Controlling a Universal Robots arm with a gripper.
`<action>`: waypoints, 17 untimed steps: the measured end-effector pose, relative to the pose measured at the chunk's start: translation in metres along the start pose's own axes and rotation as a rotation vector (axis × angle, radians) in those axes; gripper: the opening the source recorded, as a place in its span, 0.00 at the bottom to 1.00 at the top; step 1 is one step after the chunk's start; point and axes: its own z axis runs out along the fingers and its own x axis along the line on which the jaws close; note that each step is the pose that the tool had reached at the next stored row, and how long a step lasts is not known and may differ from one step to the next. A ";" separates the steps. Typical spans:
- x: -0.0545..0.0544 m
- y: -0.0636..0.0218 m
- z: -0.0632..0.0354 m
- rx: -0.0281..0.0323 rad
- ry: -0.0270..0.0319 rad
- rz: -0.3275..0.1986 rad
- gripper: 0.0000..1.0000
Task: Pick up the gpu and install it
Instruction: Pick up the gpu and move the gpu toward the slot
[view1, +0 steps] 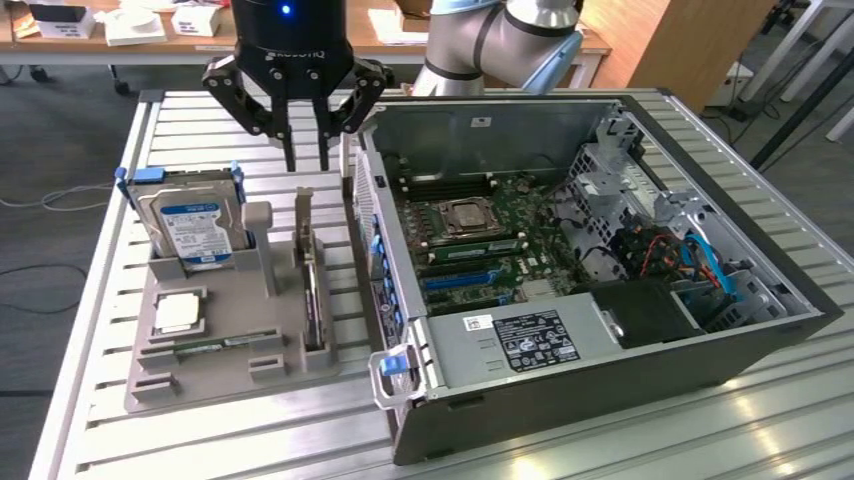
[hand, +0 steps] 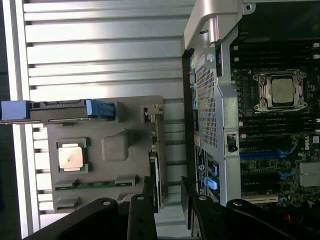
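The gpu (view1: 310, 285) is a thin dark card standing on edge in a slot of the grey holder tray (view1: 200, 385), its metal bracket strip (view1: 303, 215) at the far end. My gripper (view1: 307, 160) hangs above the card's far end, fingers open with a narrow gap and nothing between them. In the wrist view the gpu (hand: 157, 167) runs along the tray's edge and lines up with the gap between my fingers; the gripper (hand: 165, 200) is clear of it.
The open computer case (view1: 747, 330) lies on the slatted table at the exterior view's right, motherboard with blue slots (view1: 467, 275) exposed. The tray also holds a hard drive (view1: 194, 225), a processor chip (view1: 178, 312) and a green memory stick (view1: 214, 345).
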 end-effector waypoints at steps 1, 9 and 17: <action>0.000 0.0000 0.0000 0.0000 0.0000 0.000 0.36; 0.000 -0.0005 0.0112 0.0000 0.0000 0.000 0.36; 0.001 -0.0012 0.0257 0.0001 0.0000 0.000 0.36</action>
